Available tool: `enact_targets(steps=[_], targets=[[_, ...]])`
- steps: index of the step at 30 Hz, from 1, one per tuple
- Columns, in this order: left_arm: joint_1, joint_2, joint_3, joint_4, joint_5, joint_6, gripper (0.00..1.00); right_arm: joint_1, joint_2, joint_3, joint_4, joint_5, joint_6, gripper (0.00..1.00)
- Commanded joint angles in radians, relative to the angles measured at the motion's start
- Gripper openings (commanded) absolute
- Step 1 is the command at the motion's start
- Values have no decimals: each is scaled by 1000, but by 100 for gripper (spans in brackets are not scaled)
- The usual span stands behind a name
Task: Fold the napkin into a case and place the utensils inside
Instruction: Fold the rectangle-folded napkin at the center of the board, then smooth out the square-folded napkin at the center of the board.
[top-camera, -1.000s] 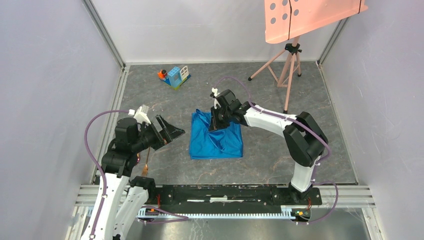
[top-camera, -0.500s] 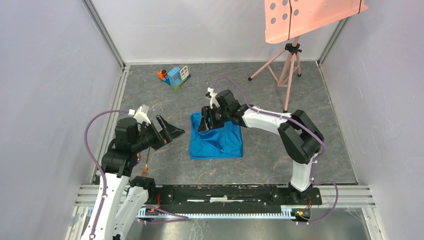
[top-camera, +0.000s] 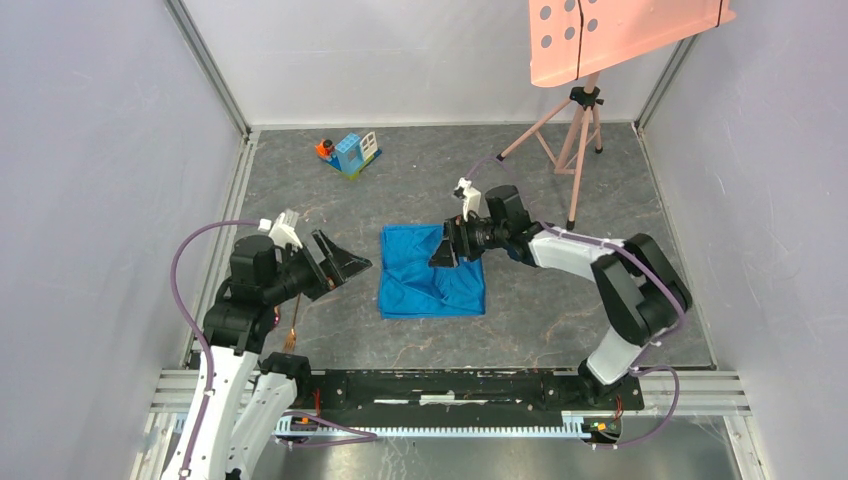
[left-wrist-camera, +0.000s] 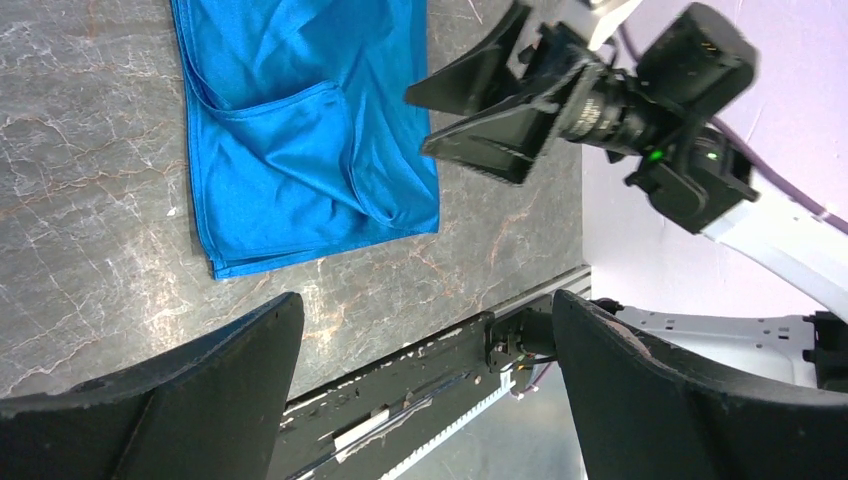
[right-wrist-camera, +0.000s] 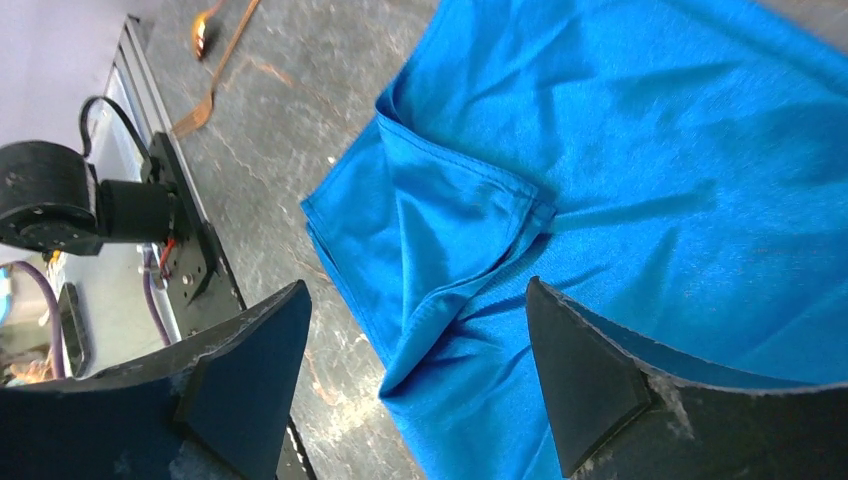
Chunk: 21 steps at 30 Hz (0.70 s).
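The blue napkin (top-camera: 432, 272) lies folded and wrinkled on the grey tabletop, with a loose flap creased across it (right-wrist-camera: 620, 150). Open and empty, my right gripper (top-camera: 446, 250) hovers just over the cloth's far right part; in its wrist view the right gripper (right-wrist-camera: 415, 290) straddles the flap's edge. Held off to the left of the cloth, my left gripper (top-camera: 345, 265) is wide open, and nothing lies between the jaws of the left gripper (left-wrist-camera: 425, 310). The copper utensils (top-camera: 293, 330) lie by the left arm's base; spoon (right-wrist-camera: 203, 28) and fork (right-wrist-camera: 212, 88) show far off.
A blue-and-white toy block house (top-camera: 351, 152) stands at the back left. A pink tripod (top-camera: 574, 135) carrying a pink board (top-camera: 610, 35) stands at the back right. A metal rail (top-camera: 450, 385) runs along the near edge, and white walls enclose the table.
My right gripper opened and let go of the napkin's raised fold, and moved slightly to the right. The cloth now lies flatter. The left arm has not moved.
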Motion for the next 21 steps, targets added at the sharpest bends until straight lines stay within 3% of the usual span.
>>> enact_targets(steps=[1, 13, 21], targets=[[-2, -20, 16, 2, 22, -47, 100, 1, 79, 20, 99, -69, -8, 86], [-2, -30, 23, -11, 2, -68, 100, 0, 206, -36, 285, -132, 95, 74], [-2, -22, 25, -12, 2, -69, 100, 12, 240, -40, 351, -158, 139, 71]])
